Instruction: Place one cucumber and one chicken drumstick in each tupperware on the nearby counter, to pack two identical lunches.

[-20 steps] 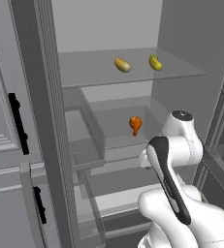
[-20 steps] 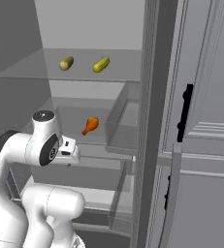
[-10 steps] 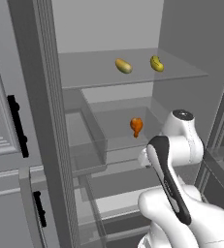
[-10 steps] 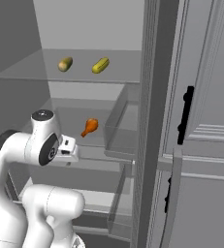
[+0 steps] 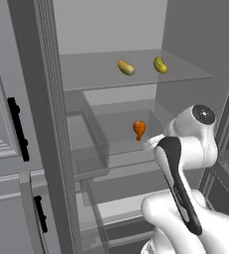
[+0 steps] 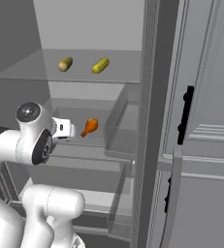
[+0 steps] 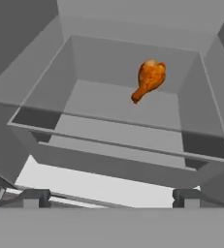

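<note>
With the fingers [image 7: 108, 197] spread wide and nothing gripped, the chicken drumstick [image 7: 149, 79] is seen at one o'clock, deep in the clear fridge drawer [image 7: 104, 128], and its front wall could be struck if the reach is driven too low.

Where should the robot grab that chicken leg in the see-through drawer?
Probably across the chicken drumstick at its plump end, coming in over the drawer's front. The thin bone end points down toward the open gripper and is likely too narrow for a steady hold.
</note>
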